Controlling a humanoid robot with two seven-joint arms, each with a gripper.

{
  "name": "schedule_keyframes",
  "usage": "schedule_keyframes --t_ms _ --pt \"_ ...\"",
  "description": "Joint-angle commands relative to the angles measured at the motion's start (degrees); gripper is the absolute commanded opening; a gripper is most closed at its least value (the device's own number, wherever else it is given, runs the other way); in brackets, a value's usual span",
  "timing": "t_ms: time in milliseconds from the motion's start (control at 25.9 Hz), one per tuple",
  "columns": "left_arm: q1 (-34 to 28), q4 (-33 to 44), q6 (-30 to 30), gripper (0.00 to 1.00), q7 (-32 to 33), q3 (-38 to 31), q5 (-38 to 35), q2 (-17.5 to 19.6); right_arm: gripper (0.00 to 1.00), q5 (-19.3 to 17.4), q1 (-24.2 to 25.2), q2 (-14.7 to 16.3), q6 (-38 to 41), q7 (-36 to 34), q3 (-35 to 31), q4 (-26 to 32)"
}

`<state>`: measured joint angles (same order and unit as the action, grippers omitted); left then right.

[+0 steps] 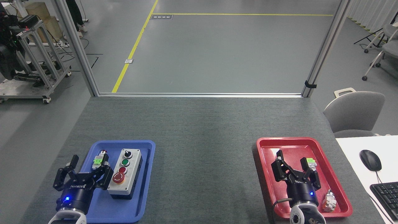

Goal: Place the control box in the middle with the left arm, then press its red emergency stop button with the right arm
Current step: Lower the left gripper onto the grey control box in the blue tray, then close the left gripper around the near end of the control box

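The control box (125,173) lies lengthwise in the blue tray (146,174) at the left, light grey on top with a black base. Its row runs from a black knob at the far end through a green and a small red button to the red emergency stop button (118,177) at the near end. My left gripper (83,168) stands open just left of the box, over the tray's left side, fingers spread and holding nothing. My right gripper (292,161) hovers open over the red tray (267,174) at the right, nothing in it.
A loose green-bodied push-button part (100,159) lies in the blue tray beside the box. The red tray holds a green part (311,161) and a silver-grey part (329,200). Grey felt table (202,140) between the trays. A white desk with mouse (370,160) and keyboard (385,194) is at far right.
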<state>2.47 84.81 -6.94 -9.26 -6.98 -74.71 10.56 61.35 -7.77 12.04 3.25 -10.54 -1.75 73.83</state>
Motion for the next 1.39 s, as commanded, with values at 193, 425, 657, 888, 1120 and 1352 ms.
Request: schedule_keyframes --t_ms 193,425,657,888,1120,1352 --pt "-0.1 0.0 0.0 0.99 -0.41 -0.14 0.09 -0.01 1.0 0.0 0.22 0.09 0.0 -0.01 -0.01 0.0" --pt "-0.8 0.36 -0.44 0.99 -0.67 -0.32 0.61 -0.01 1.0 0.0 0.13 0.18 0.0 -0.01 -0.01 0.0" --pt "-2.38 2.55 -1.32 0.99 -0.94 -0.23 0.61 0.08 1.0 0.0 -0.49 -0.43 -0.08 -0.01 -0.01 0.0" --pt "-5.63 2.55 -0.7 0.99 -2.08 4.08 -0.88 -0.01 1.0 0.0 -0.49 -0.35 -0.08 -0.01 -0.01 0.0" --pt "-5.63 -0.26 0.26 0.99 -2.17 7.24 -2.37 -0.45 1.0 0.0 -0.4 -0.26 0.0 0.08 -0.01 0.0" --pt "-5.72 -2.72 0.35 0.99 -3.4 9.17 -4.04 -0.8 1.0 0.0 -0.49 -0.43 -0.08 -0.01 -0.01 0.0"
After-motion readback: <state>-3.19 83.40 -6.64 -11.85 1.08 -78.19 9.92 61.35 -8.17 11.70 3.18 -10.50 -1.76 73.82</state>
